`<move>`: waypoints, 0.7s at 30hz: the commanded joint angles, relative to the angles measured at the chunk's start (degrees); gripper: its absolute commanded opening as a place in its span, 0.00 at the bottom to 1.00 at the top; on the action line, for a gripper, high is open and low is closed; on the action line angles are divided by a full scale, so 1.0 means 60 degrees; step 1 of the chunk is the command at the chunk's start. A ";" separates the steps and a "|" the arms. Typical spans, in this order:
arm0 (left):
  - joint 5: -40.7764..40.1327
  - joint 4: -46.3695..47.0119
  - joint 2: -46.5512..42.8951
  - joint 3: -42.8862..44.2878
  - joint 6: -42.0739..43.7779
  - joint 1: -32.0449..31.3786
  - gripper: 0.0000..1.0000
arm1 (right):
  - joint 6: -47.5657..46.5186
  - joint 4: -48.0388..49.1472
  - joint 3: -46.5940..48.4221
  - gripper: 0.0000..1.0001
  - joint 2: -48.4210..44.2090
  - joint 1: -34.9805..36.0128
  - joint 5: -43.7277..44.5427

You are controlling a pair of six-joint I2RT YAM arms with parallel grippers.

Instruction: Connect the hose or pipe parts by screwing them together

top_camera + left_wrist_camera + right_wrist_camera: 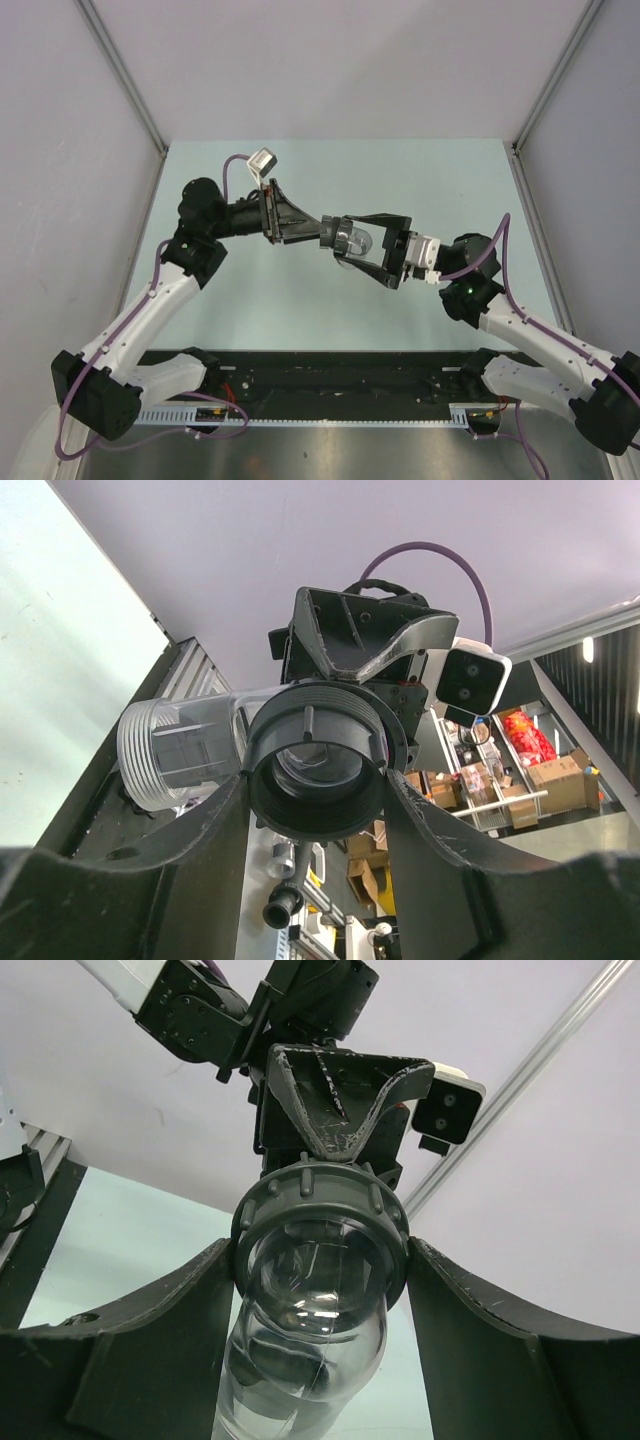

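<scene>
Both grippers meet above the middle of the table with the pipe parts between them. The black ring nut [331,235] [315,780] sits between my left gripper's [322,230] [315,788] fingers, which press on both its sides. Behind it is the clear elbow pipe part [358,243] [170,752] with a ribbed threaded end. My right gripper [340,241] [320,1250] is shut on that part's dark ribbed collar [320,1205], and the clear bend [312,1340] hangs below. Nut and collar sit end to end on one line. The seam between them is hidden.
The pale green table top [420,180] lies below both grippers, walled by grey panels with metal posts [125,80] at the back corners. A black rail [330,375] runs along the near edge between the arm bases.
</scene>
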 commanded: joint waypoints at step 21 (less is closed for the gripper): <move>0.1674 -0.1065 0.1044 0.1125 0.1965 -0.0161 0.01 | -0.0201 -0.1862 0.0660 0.42 -0.0540 -0.0184 -0.0945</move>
